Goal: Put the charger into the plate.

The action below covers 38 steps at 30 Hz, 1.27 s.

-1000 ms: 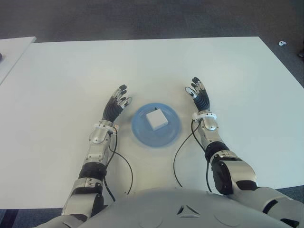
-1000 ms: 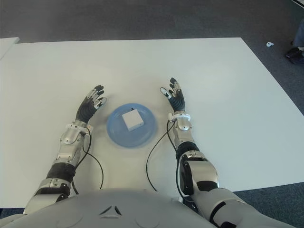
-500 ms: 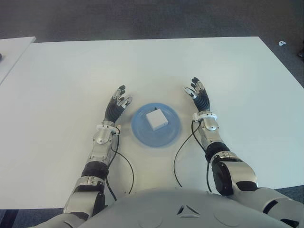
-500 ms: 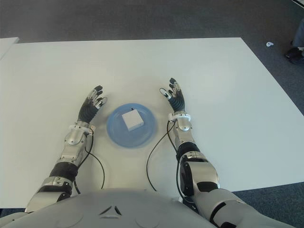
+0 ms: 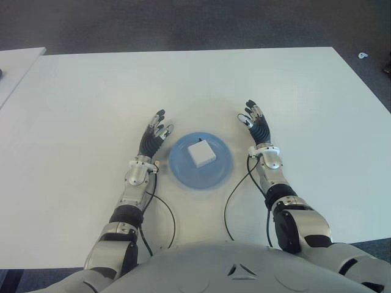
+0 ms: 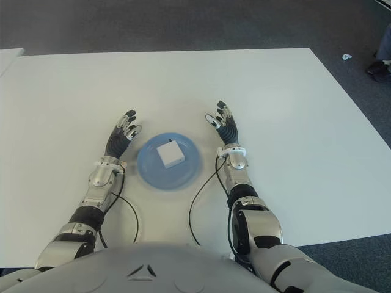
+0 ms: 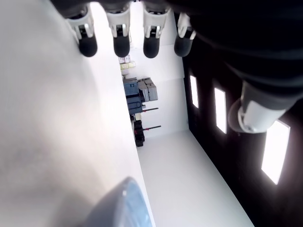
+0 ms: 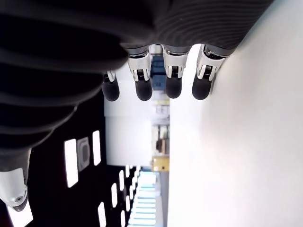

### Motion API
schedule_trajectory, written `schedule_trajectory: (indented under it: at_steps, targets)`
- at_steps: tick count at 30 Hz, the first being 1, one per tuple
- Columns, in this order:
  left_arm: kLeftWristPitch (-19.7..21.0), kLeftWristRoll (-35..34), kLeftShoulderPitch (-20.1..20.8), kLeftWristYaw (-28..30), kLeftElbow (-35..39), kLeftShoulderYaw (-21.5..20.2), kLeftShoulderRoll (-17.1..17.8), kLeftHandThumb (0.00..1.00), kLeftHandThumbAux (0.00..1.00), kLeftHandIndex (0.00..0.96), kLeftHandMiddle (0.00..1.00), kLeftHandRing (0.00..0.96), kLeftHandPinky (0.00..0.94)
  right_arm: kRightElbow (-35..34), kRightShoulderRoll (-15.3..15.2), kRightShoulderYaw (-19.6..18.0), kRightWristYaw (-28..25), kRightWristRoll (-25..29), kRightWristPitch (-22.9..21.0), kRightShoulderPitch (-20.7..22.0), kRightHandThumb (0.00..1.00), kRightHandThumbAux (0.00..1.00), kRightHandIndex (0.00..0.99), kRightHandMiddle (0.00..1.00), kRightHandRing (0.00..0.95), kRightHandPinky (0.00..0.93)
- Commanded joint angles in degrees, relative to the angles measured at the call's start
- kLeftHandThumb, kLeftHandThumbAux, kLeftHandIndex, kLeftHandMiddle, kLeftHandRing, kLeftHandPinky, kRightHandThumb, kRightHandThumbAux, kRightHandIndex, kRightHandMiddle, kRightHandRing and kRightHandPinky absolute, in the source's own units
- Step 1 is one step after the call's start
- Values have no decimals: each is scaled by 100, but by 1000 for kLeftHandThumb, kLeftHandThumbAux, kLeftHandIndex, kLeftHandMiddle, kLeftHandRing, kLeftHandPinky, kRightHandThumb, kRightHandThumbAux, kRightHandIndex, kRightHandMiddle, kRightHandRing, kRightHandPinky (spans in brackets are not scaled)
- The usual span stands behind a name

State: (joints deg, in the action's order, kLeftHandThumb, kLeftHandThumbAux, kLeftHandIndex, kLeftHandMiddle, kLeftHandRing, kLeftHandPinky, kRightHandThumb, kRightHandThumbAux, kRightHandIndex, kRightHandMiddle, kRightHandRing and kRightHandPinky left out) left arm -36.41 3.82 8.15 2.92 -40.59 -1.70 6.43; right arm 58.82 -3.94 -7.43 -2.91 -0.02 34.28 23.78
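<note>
nearest the robot's own edge of the white table (image 5: 73,91), two thin black cables (image 5: 229,198) loop on the tabletop, one from each forearm, likely slack left so the arms can reach freely.

just beyond them, a little in from the near edge and about midway between the table's left and right edges, lies the blue plate (image 5: 182,171). the white charger (image 5: 201,152) lies flat inside it, close to the middle of the dish and turned a little askew to the table edges. judged from how it lies, the task's placing looks done: the charger is fully within the rim and nothing touches it.

the left hand (image 5: 153,137) shows just beside the plate's left rim, apart from it, fingers straight and spread, holding nothing. its wrist view shows four fingertips (image 7: 120,40) extended over bare tabletop, with a sliver of the plate's blue rim at one side. the right hand (image 5: 256,126) shows near the plate's right rim, a little farther off than the left hand, its fingers likewise stretched out and empty; its wrist view shows fingertips (image 8: 173,80) straight, with nothing between them. whether either hand touches the table cannot be told. the two hands flank the plate with palms clear of it, which reads as a released, standing-off pose rather than a reach.

the far half of the table is bare up to its far edge. beyond the left edge, a corner of a second white table (image 5: 18,61) shows. no writing or brand mark can be read on the charger, the plate or the hands.
</note>
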Motion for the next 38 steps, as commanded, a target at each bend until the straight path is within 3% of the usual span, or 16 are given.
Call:
schedule_trajectory:
  at_steps: [1,19,38]
  targets:
    - [-62,9,-46,-6,-254,20,-19,13,481,0,0,0,0,210,-39,55,-21,-37,-263,-456,41,550,0,0,0,0]
    - [-205,-308,495,412,-1206,-86,123,0,545,0,0,0,0,-48,-114,341,112,-196,-626,-665,25,588,0,0,0,0]
    - [289,-469,756,522,-1281,-260,177,0,575,0,0,0,0,-442,-150,467,102,-204,-994,-860,26,595,0,0,0,0]
